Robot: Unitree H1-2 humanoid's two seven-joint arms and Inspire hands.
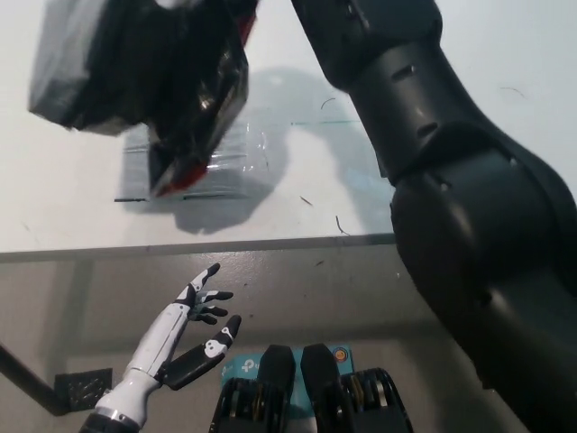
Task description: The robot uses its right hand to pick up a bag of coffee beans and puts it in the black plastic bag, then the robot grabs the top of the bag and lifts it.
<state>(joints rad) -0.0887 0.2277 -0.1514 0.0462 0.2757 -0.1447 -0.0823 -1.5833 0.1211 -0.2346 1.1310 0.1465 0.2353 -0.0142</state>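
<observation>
Nearest, the white left robot hand (185,338) rests low in front of the surface (451,117), its fingers spread and holding nothing. Beyond and above it, over the surface, hangs the black plastic bag (144,72), its bottom apparently clear of the top, above a clear taped patch (239,158). A glossy dark shape with a red edge at its lower end is probably the bag of coffee beans (185,171), inside or against the plastic. The black right arm (433,180) reaches up past the top edge; the right robot hand is out of view, so its grip cannot be told. To lift well, I judge the pull should go straight up and slowly, keeping the top bunched so the weight does not swing or slip out.
</observation>
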